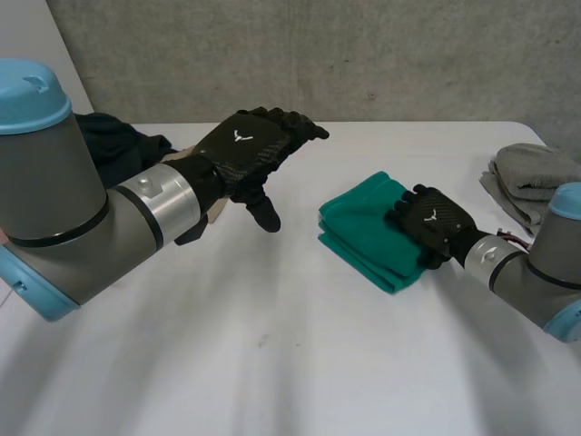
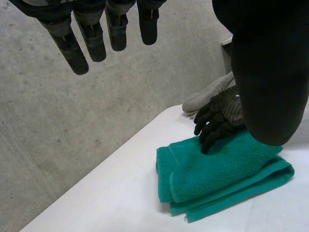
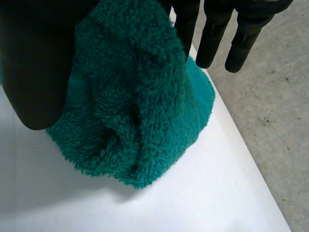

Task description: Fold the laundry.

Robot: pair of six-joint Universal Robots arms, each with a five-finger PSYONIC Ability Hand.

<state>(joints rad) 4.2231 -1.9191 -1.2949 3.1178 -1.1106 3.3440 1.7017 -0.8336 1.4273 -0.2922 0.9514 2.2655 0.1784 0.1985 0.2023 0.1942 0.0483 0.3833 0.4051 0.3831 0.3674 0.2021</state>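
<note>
Where it lies on the white counter (image 1: 272, 354), right of centre in the head view, the towel (image 1: 363, 232) is folded into a thick green rectangle. Its stacked layers show along the side nearer the left arm. The right hand (image 1: 434, 218) rests palm-down on the towel's end nearest the right arm. Its fingers (image 2: 210, 137) are straight and lie on the top layer, released and not curled round the cloth. In the right wrist view, the towel (image 3: 140, 121) sits under the palm, between the thumb and the straight fingers (image 3: 212, 41). The left hand (image 1: 245, 150) hangs above the counter, well apart from the towel. Its fingers (image 2: 94, 43) are extended, the thumb points down, and it grasps nothing. A grey cloth (image 1: 531, 177) lies bunched at the counter's far right edge, beyond the right arm. A dark cloth (image 1: 123, 145) lies behind the left arm. A concrete wall (image 1: 363, 54) backs the counter.
</note>
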